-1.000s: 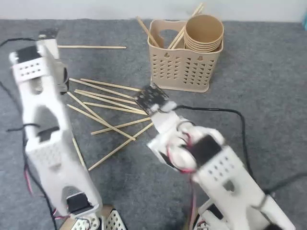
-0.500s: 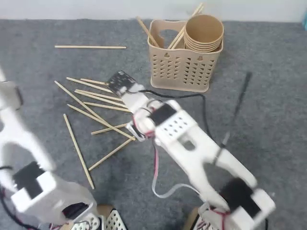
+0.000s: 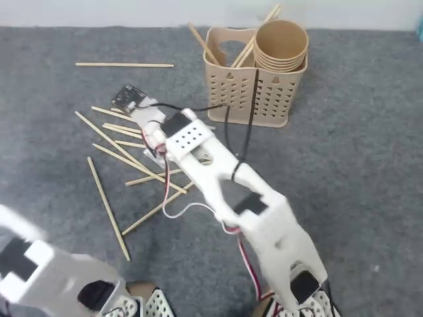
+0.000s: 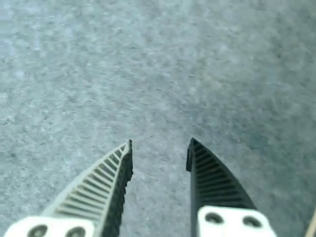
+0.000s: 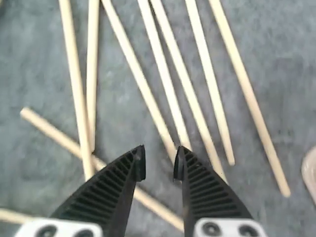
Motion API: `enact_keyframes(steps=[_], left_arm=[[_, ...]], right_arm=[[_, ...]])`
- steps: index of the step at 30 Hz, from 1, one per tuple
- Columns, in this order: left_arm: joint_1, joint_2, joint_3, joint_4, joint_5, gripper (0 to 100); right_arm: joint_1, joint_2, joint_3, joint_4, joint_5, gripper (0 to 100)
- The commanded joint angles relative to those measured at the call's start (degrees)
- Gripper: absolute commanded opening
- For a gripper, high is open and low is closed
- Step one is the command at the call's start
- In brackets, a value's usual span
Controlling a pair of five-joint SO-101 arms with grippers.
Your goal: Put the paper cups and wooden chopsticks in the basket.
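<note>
Pale wooden chopsticks [image 3: 108,206] lie scattered on the table [image 3: 370,152] left of the basket [image 3: 248,92]; cups [image 3: 282,41] are stacked inside it. Your right arm [image 3: 211,172] stretches over the pile, right tool [image 5: 159,163] slightly parted, gripping nothing. Your left tool [image 4: 159,153] is spread over bare table.

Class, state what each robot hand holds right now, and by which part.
Nothing is held. The left hand is open over carpet; the right hand is open above loose chopsticks.

White perforated arms [image 3: 218,172], black and red cables [image 3: 227,129], ribbed black gripper [image 5: 159,160]
</note>
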Motion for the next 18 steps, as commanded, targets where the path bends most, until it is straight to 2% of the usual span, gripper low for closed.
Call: enact_keyframes(steps=[1, 5, 11, 18], left_arm=[[-1.7, -0.4, -0.5, -1.8, -0.5, 18], [-1.8, -0.4, -0.3, -1.8, -0.5, 18], [-1.9, -0.4, -0.2, -1.5, -0.5, 18], [-2.0, -0.4, 1.0, -1.5, -0.5, 18]], right_arm=[[0.0, 7.8, -19.4, 6.0, 1.0, 11.7], [0.5, 19.1, -33.3, 9.5, 4.8, 11.7], [0.6, 29.8, -49.5, 15.0, 6.6, 11.7], [0.6, 32.2, -51.5, 17.7, 6.9, 10.7]])
